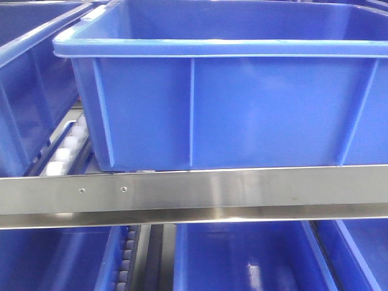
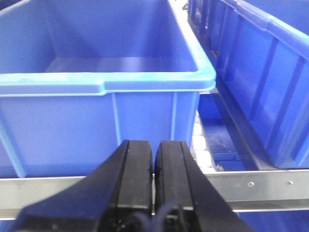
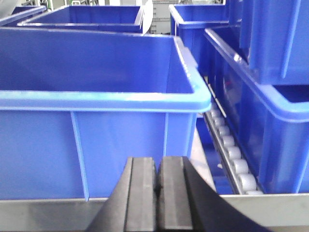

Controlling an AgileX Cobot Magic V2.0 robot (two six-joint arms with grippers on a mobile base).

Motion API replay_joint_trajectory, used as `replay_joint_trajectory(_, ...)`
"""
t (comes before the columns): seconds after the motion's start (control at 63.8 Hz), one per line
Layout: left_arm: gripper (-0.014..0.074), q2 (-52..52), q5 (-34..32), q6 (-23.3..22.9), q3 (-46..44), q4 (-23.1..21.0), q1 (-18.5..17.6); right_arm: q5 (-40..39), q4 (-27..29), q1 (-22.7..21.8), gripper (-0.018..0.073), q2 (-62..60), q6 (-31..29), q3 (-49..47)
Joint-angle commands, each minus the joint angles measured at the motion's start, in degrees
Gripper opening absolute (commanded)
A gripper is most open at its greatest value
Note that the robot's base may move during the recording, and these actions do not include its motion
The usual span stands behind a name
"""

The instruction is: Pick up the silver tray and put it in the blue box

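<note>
The silver tray shows in none of the views. The blue box fills the front view, deep and ribbed, resting on a shelf behind a steel rail. A blue box with a bare floor stands just beyond my left gripper, whose black jaws are pressed together with nothing between them. In the right wrist view a blue box of the same kind sits straight ahead of my right gripper, also shut and holding nothing. Both grippers hover at rail height, short of the box wall. Neither gripper appears in the front view.
More blue crates stand to the right, stacked crates in the right wrist view, and others on the lower shelf. White conveyor rollers run beside the boxes. Another crate sits at the left.
</note>
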Motion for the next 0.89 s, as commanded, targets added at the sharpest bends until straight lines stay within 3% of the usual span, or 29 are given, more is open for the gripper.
replay_joint_trajectory(0.0,0.0008,-0.9,-5.2,-0.5,-0.1,0.1,0.1,-4.2,0.1,-0.4,0.0055,-1.2,-0.7,0.2)
replay_joint_trajectory(0.877,0.0008,-0.9,-5.2,-0.5,-0.1,0.1,0.1,-4.2,0.1,-0.4,0.0055,-1.2,-0.7,0.2)
